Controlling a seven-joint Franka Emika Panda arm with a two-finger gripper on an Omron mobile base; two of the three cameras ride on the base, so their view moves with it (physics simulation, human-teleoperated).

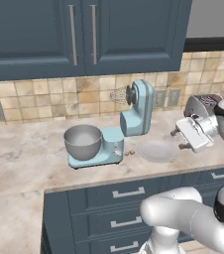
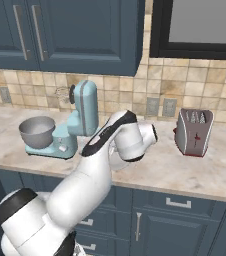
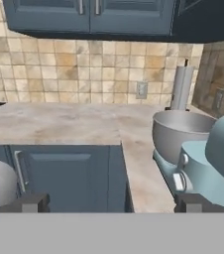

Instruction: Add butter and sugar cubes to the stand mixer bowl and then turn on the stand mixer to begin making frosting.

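Observation:
The light-blue stand mixer (image 1: 134, 119) stands on the counter with its head tilted up and its whisk (image 1: 118, 95) raised. The grey metal stand mixer bowl (image 1: 83, 141) sits on the mixer's base. Tiny brownish sugar cubes (image 1: 130, 153) lie on the counter between the mixer base and a white plate (image 1: 157, 151). The butter is out of view. My gripper (image 1: 179, 139) hovers just right of the plate, pointing left toward the mixer, open and holding nothing. In the hand view the fingertips (image 3: 32, 202) stand wide apart, with the bowl (image 3: 181, 130) and mixer (image 3: 208, 171) at the right.
A silver toaster (image 2: 195, 131) stands against the tiled wall to the right of the mixer, behind my hand. Blue wall cabinets (image 1: 84, 34) hang above the counter. A grey upright roll (image 3: 182, 88) stands at the far corner. Drawers (image 1: 129, 192) run below the counter edge.

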